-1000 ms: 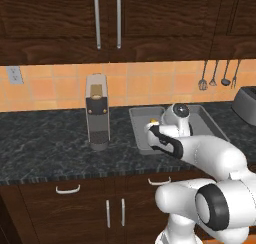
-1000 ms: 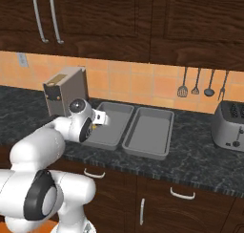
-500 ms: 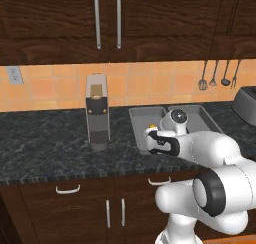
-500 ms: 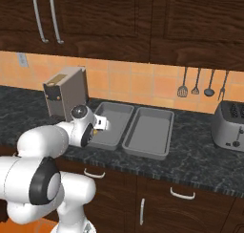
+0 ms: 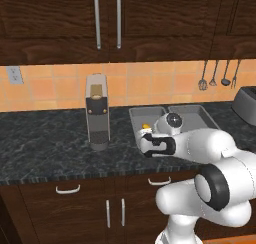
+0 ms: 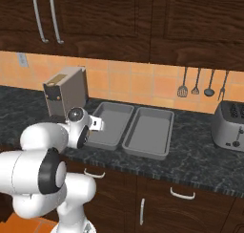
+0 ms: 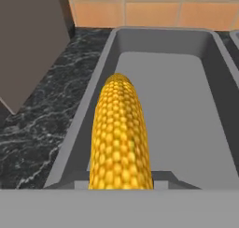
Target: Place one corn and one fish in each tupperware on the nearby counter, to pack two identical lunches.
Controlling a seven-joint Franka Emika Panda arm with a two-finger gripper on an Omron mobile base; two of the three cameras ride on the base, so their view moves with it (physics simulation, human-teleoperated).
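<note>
The arm has drawn in and sunk a little over the last second. A second ago the wrist stood higher over the near end of the left tray; now the gripper [image 5: 145,136] sits lower at centre frame in the left base view, right at that tray's front edge. The base has not driven, since the coffee machine [image 5: 97,111] and the toaster [image 6: 231,126] keep their places in both base views.

The jaws are clamped on a corn [image 7: 120,138]. In the hand view the cob runs up the middle of the frame from the bottom edge, its tip reaching out over the floor of the left tupperware [image 7: 196,115]. In the left base view only a speck of yellow peeps out above the wrist, so how high the cob hangs over the tray floor is hard to judge from there. It seems to be above the floor, not resting on it.

The right tupperware [image 6: 151,132], at centre in the right base view, shows a bare floor. What I can see of the left tray's floor is bare too. No fish is to be seen on the counter [image 5: 45,143].

So the lowering reads as the run-in to the first drop: one cob about to go into the left tray, with the other cob and both fish left to do.
</note>
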